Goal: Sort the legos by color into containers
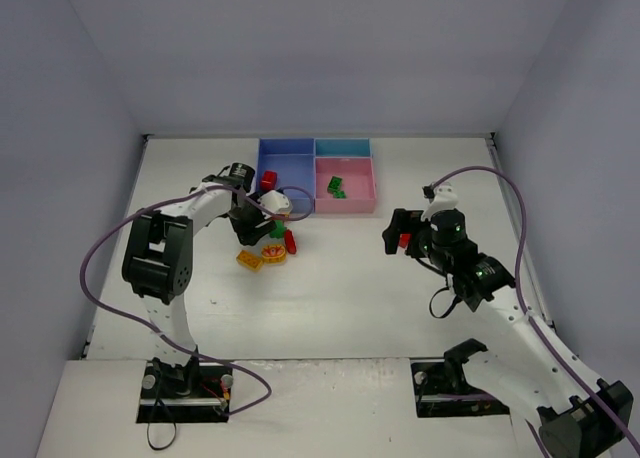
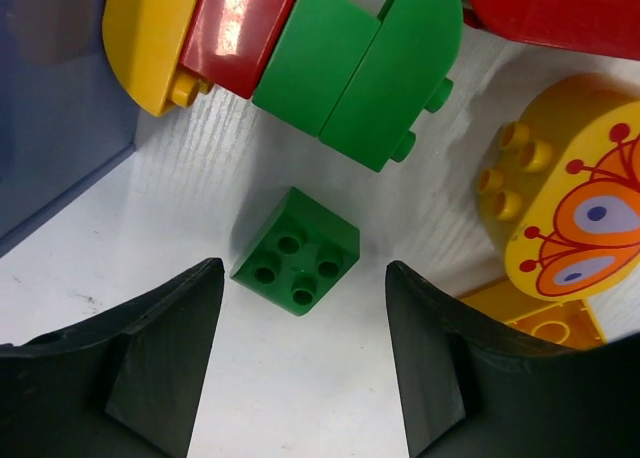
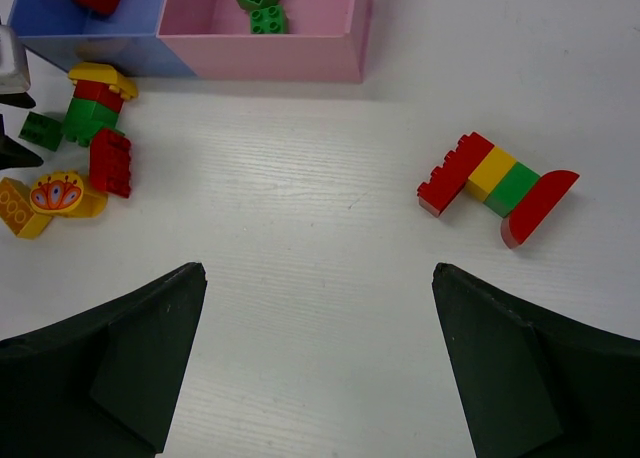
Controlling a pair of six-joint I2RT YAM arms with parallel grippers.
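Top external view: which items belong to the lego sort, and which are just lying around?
Job: small green brick, butterfly brick, joined stack, blue tray, pink tray, teal tray, binned green bricks, binned red brick.
Lying about: purple cables only.

Green brick between fingers (untouched).
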